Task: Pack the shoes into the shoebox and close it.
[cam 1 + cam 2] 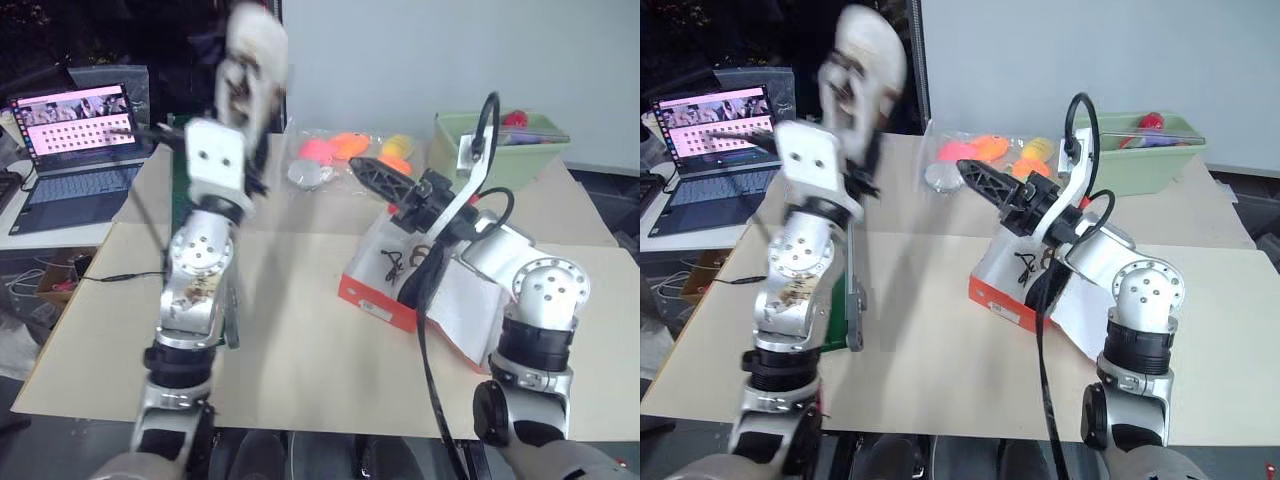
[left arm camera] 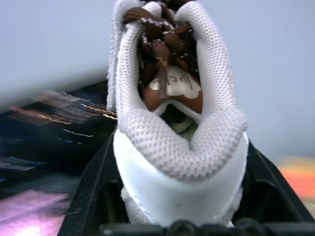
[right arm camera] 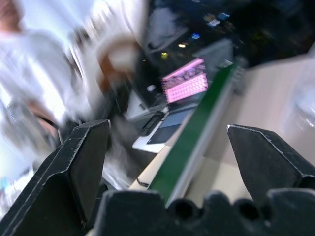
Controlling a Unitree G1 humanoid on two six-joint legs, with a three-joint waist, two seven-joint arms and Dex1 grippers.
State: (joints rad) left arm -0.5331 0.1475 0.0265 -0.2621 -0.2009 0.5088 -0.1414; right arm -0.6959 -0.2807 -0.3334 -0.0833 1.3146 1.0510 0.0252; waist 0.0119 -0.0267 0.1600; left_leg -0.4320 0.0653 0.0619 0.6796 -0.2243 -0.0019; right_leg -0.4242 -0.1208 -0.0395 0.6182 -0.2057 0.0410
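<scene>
Shoe one, a white mesh sneaker point(image 2: 179, 147), is clamped aloft in left gripper point(image 1: 250, 75); right gripper point(image 1: 985, 185) gapes empty over red-orange cardboard shoebox point(image 1: 375, 300), still unclosed.

A cardboard-covered table point(image 1: 290, 340) carries the shoebox point(image 1: 385, 300), bagged toys point(image 1: 345, 150) and green bin point(image 1: 500, 150)

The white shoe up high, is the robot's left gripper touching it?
Touching. The left wrist view shows the left gripper shut on the shoe, a black finger pressed against each side.
</scene>
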